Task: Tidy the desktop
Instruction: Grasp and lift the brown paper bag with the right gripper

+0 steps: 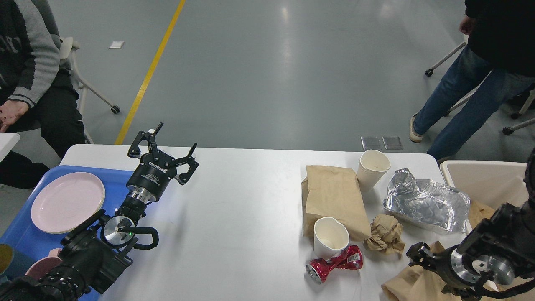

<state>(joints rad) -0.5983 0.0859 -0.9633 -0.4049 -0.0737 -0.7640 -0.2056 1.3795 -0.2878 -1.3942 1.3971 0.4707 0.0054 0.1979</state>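
At the bottom edge of the frame, a crushed red can (334,264) lies on the white counter (242,217), its label too small to read, touching a dented white paper cup (330,236). At lower right the right gripper (418,255) hangs over a tan paper bag (407,282); its jaws are partly open. Beside the cup sit a crumpled brown paper ball (385,234) and a flat brown paper bag (334,198). The counter, smooth and plain with rounded corners, fills the lower half of the frame from left to right. At lower left a blue tray (25,238) carries a pink plate (67,201). Above the tray's right edge, the left gripper (172,147) stands with its jaws released and holding nothing; white lettering on its black body reads "ROBOTIQ". Farther back, at centre right, a second white paper cup (372,169) leans against the flat bag, beside a crumpled foil container (426,205). A beige bin (480,179) stands at the right edge.
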